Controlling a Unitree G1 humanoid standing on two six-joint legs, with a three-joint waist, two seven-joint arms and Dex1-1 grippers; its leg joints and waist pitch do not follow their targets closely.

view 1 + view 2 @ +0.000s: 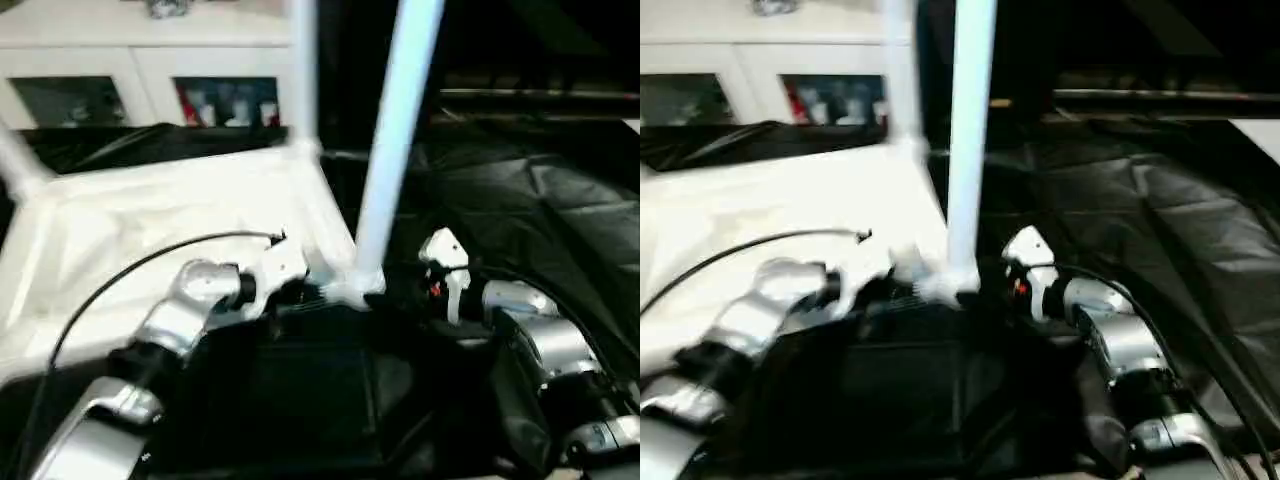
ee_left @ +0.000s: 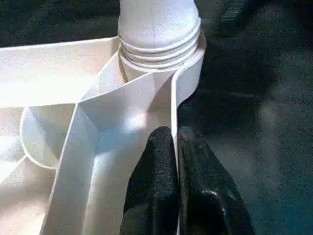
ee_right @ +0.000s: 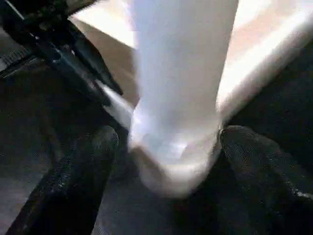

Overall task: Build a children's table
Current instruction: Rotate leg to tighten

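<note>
My left gripper (image 2: 177, 147) pinches the side wall of the upturned tabletop (image 1: 150, 225); my right gripper (image 3: 168, 147), jaws wide, straddles the near-corner leg (image 1: 395, 150) at its socket. I'd close squarely and twist evenly, keeping it upright.

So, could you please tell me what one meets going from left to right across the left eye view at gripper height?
Left forearm → left gripper pinching the tabletop rim → near corner leg → right gripper → right forearm.
</note>
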